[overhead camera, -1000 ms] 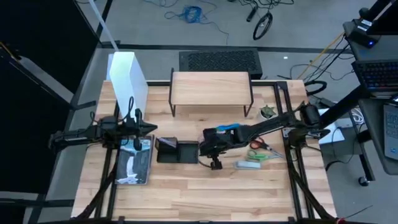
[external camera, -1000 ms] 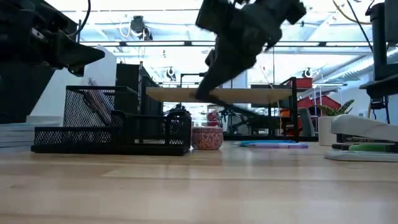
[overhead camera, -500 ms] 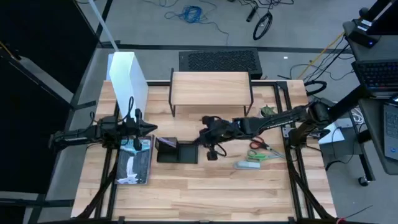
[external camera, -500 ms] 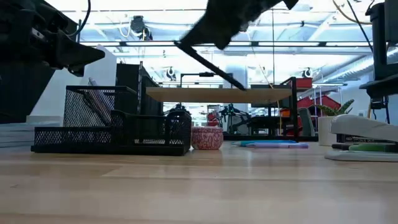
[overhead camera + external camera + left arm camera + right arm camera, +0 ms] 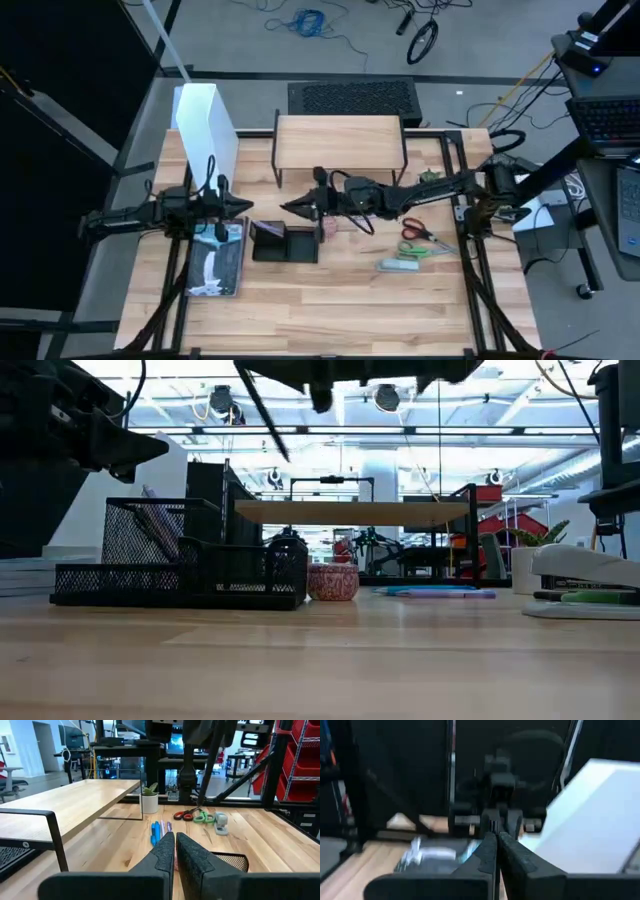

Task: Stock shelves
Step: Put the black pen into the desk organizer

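The shelves (image 5: 338, 140), a low riser with a light-wood top on black legs, stand at the table's far middle with nothing on top. My right gripper (image 5: 292, 207) hangs shut and empty in front of them, above the black organizer tray (image 5: 283, 243), its fingers level and pointing toward the table's left. My left gripper (image 5: 244, 207) waits shut at the table's left, pointing right, tip to tip with the right one and a short gap between them. Blue pens (image 5: 157, 829) lie on the table near the shelves' front.
A tall white file box (image 5: 205, 122) stands at the far left. A book (image 5: 215, 265) lies under the left arm. A small pink jar (image 5: 332, 581) sits beside the tray. Scissors (image 5: 420, 235), a stapler (image 5: 398, 265) and a small plant (image 5: 430, 180) are at the right.
My right gripper has risen from low over the table to the right of the organizer tray. It has swung toward the far left and tipped from pointing down to level, now pointing at the left gripper. It stays shut and empty.
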{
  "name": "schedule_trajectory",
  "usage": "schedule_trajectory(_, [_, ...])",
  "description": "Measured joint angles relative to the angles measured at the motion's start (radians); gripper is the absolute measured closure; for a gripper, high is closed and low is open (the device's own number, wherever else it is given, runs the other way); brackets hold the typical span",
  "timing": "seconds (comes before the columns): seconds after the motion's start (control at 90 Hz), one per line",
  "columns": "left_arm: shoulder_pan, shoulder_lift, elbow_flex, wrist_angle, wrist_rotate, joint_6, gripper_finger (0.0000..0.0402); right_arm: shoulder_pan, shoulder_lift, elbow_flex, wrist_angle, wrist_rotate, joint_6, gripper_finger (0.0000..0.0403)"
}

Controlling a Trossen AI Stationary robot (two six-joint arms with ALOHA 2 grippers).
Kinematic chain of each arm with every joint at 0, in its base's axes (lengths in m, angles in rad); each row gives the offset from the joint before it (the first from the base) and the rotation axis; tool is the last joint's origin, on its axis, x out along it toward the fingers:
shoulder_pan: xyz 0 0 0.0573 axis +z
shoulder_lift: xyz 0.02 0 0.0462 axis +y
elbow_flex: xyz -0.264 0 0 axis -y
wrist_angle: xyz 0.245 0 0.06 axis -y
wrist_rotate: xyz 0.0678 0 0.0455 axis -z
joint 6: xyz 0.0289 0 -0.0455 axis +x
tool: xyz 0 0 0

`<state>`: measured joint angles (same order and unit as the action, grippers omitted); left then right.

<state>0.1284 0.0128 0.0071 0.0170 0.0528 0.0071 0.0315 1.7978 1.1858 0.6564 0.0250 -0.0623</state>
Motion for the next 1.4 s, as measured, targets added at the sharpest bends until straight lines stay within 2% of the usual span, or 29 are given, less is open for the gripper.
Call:
schedule_trajectory(0.278, [0.0, 0.0, 0.0, 0.0, 0.0, 0.0, 0.0398, 0.0, 0.159, 0.001, 0.37, 0.002, 0.076, 0.0403])
schedule_trajectory(0.389, [0.0, 0.0, 0.0, 0.0, 0.0, 0.0, 0.0398, 0.0, 0.234, 0.031, 0.417, 0.007, 0.107, 0.0403])
schedule_trajectory(0.711, [0.0, 0.0, 0.0, 0.0, 0.0, 0.0, 0.0398, -0.002, 0.404, 0.166, 0.41, 0.002, 0.123, 0.0403])
schedule_trajectory(1.278, [0.0, 0.0, 0.0, 0.0, 0.0, 0.0, 0.0398, -0.006, 0.413, 0.166, 0.047, 0.0, 0.034, 0.0403])
schedule_trajectory(1.4, [0.0, 0.0, 0.0, 0.0, 0.0, 0.0, 0.0398, -0.006, 0.409, 0.167, 0.016, 0.0, 0.025, 0.0403])
